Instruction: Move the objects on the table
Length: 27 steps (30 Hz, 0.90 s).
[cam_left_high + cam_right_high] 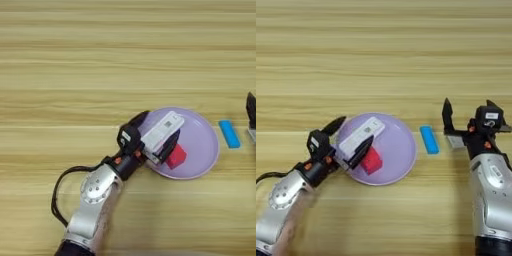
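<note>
Left gripper [351, 140] over plate [401, 160], fingers spread wide near white device [361, 134]. Cube [371, 161] on plate, touching lower finger; risk of nudging it off rim. Right gripper [468, 117] spread wide, beside grey piece [456, 142]. Bar [429, 139] between plate and right gripper, on table [381, 50]; risk of sideswipe.

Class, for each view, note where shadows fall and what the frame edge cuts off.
Left eye view: the right edge cuts off all but one finger of the right gripper. The left gripper, open near the device, shows whole. Right eye view: both grippers show whole. Both views: even light, faint shadows, no glare on the table.
</note>
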Motion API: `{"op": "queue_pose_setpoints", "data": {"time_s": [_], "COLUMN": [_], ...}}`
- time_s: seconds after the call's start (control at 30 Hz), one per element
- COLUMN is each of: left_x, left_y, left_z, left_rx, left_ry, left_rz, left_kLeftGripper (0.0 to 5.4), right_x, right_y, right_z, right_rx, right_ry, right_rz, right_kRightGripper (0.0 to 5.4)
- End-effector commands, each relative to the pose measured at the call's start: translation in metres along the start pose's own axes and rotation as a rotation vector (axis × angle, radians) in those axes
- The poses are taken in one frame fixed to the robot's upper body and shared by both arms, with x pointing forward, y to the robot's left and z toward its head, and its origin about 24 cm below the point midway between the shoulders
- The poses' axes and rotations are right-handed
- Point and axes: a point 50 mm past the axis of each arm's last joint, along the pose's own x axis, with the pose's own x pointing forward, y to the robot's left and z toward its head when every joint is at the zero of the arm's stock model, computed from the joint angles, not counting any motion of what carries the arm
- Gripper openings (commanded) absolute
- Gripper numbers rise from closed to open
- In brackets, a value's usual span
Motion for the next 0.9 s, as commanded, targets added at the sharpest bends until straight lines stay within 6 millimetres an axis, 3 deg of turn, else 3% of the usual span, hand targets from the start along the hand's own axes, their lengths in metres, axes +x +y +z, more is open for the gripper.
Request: {"op": "queue_pose_setpoints", "data": {"time_s": [0.03,0.2,0.47,0.9], "left_x": [0.0,-0.003,-0.021,-0.031], "left_y": [0.02,0.04,0.089,0.108], "left_z": [0.011,0.019,0.017,0.0], "left_rx": [0.014,0.049,0.154,0.204], "left_ry": [-0.069,-0.112,-0.101,-0.057], "left_rz": [0.134,0.283,0.651,0.741], "left_kLeftGripper": [5.37,5.37,5.37,5.37], "right_x": [-0.001,-0.002,-0.003,-0.013], "right_y": [0.0,0.002,0.005,0.018], "right_z": [-0.003,-0.002,-0.003,-0.004], "right_rx": [-0.009,-0.01,-0.01,-0.02], "right_ry": [0.013,0.011,0.013,-0.012], "right_rz": [0.01,0.018,0.027,0.099], "right_kRightGripper": [5.4,5.4,5.4,5.4]}}
